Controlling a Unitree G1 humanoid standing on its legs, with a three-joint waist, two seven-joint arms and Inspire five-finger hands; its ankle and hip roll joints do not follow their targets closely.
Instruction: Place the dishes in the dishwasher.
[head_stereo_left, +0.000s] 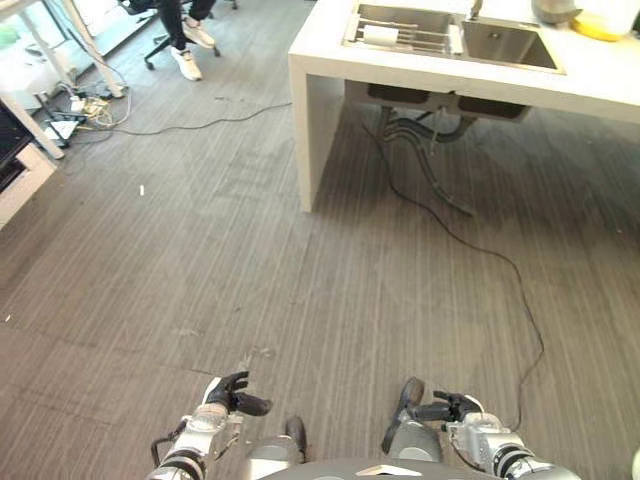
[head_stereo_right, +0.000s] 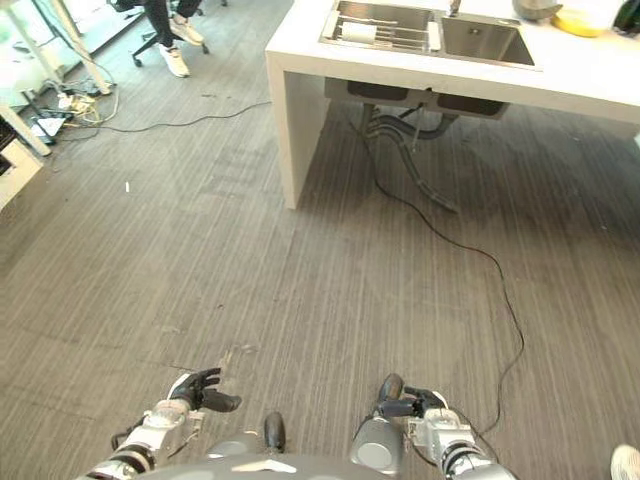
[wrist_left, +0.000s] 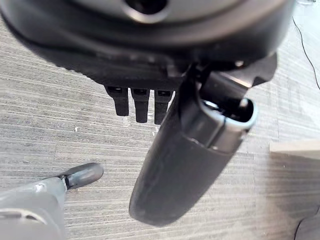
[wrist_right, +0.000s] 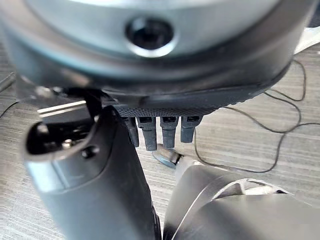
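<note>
A white counter (head_stereo_left: 320, 70) with a steel double sink (head_stereo_left: 500, 45) stands at the far right. In the sink's left basin a wire rack holds a white dish (head_stereo_left: 380, 35). A yellow dish (head_stereo_left: 598, 27) and a grey bowl (head_stereo_left: 555, 10) sit on the counter's far right end. Both hands hang low over the bare floor, far from the counter. My left hand (head_stereo_left: 232, 392) has relaxed fingers (wrist_left: 141, 105) and holds nothing. My right hand (head_stereo_left: 440, 408) is also empty, its fingers (wrist_right: 162, 132) relaxed.
Grey wood-grain floor (head_stereo_left: 250, 280) stretches between me and the counter. Pipes (head_stereo_left: 430, 130) hang under the sink. A seated person's legs and white shoes (head_stereo_left: 187, 62) are at the far left, with a heap of cables (head_stereo_left: 75, 110) and white table legs (head_stereo_left: 95, 55).
</note>
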